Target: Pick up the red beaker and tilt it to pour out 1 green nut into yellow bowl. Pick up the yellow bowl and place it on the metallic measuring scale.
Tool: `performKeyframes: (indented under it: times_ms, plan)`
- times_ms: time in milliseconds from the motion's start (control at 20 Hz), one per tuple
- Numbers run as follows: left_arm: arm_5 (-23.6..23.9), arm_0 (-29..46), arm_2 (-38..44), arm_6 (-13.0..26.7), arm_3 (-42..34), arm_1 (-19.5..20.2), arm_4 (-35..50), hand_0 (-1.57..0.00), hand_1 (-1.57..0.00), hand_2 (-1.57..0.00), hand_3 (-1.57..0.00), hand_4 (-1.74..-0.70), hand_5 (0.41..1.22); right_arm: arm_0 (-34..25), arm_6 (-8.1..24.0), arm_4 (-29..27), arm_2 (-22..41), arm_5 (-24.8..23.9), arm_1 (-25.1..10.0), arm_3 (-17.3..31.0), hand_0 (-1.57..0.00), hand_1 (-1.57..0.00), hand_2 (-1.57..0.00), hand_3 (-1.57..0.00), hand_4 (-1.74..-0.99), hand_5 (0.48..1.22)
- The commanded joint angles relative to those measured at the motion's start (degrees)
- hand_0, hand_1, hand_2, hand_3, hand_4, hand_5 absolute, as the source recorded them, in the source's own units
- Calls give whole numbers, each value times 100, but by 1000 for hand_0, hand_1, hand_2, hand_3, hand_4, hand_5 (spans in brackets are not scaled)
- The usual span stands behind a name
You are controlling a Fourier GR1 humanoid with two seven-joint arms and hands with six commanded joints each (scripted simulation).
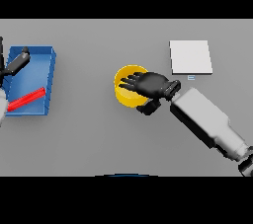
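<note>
The yellow bowl (127, 90) stands on the grey table near the middle. My right hand (150, 86) lies over its right side, fingers spread straight over the bowl and the thumb (147, 108) down by the outer wall, not yet pinching it. The hand hides the bowl's inside, and no green nut shows. The red beaker (27, 98) lies on its side in a blue tray (48, 60) at the far left. My left hand (18, 62) hovers over the tray's upper left part with fingers straight, apart from the beaker. The metallic measuring scale (190, 56) sits at the upper right.
The scale is a flat pale square with a small display at its front edge, just beyond my right forearm (205, 122). Bare grey table lies between the blue tray and the bowl.
</note>
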Motion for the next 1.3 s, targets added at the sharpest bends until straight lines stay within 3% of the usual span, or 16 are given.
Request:
performKeyframes:
  times_ms: [0,450,550,600,650,750,850,950,1050,1250]
  plan:
    - [-3,-34,18,17,36,1,14,1,1,1,1,-744,697,-81,-86,0,23,22,6,38,1,1,1,1,-1258,734]
    - [-53,-40,64,22,84,42,64,1,1,1,1,-745,699,-281,34,-74,84,431,238,603,1,1,-23,-72,-1289,758]
    - [-12,2,31,49,52,9,28,1,1,1,1,-750,701,-225,299,-117,35,536,313,619,-26,-36,-71,-141,-1302,805]
    - [-17,-1,49,51,54,29,36,1,1,1,1,-752,701,-224,273,-110,47,559,271,601,-161,-135,-147,-182,-1321,839]
    - [-8,11,53,47,52,34,34,1,1,1,1,-754,700,-205,252,-125,57,612,237,497,-443,-422,-375,-236,-1351,915]
    - [-26,-17,35,41,29,30,29,1,1,1,1,-755,704,-199,37,-179,59,622,235,548,-849,-836,-806,-399,-1463,1025]
    - [-32,-1,25,-1,51,39,16,1,1,1,1,-756,701,-205,113,-222,68,737,240,508,-1109,-1100,-1081,-706,-1557,1096]
    - [-17,2,-10,-3,33,16,-14,1,1,1,1,-751,698,-214,108,-263,94,773,208,484,-1275,-1270,-1176,-1007,-1623,1141]
    - [-53,-55,3,55,34,48,-6,1,1,1,1,-747,692,-227,165,-294,137,744,195,462,-1382,-1378,-1234,-1210,-1666,1170]
    - [-46,-48,4,-44,135,65,-26,1,1,1,1,-736,688,-210,144,-443,136,627,150,448,-1493,-1492,-1286,-1386,-1710,1200]
